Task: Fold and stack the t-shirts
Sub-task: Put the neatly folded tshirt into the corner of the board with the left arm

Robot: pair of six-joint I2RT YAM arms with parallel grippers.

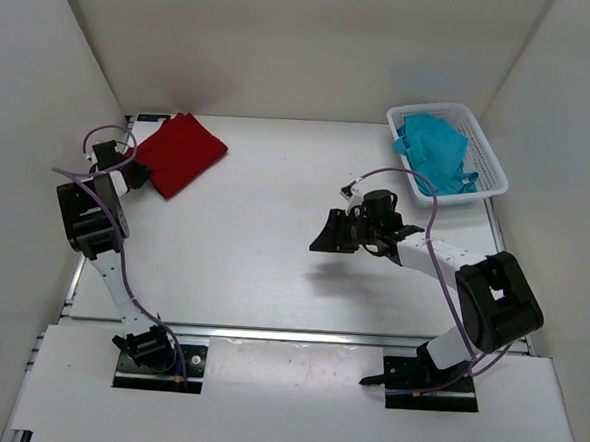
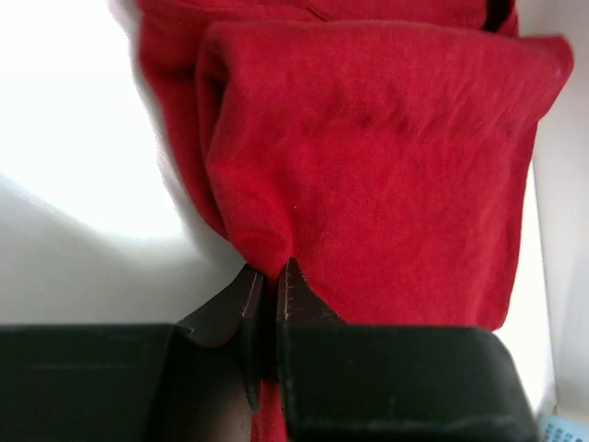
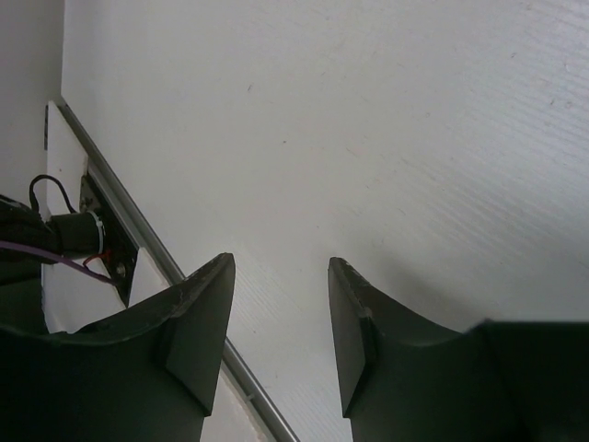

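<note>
Left fingers (image 2: 302, 304): pinching the red shirt (image 2: 368, 166).
Right fingers (image 3: 198, 318): hanging part open above the desk (image 3: 414, 138).
Blue shirt (image 1: 435, 147): lying in the basket (image 1: 491, 150).

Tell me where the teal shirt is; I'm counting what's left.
Top view: the teal-blue t-shirt lies in the white mesh basket at the far right corner of the table, beyond the right gripper.

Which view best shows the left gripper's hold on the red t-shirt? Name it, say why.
Left wrist: the left gripper is pinched shut on a fold of the dark red t-shirt, close up. Top external shows the whole shirt at far left, the grip too small to read. Right wrist shows none of it.
</note>
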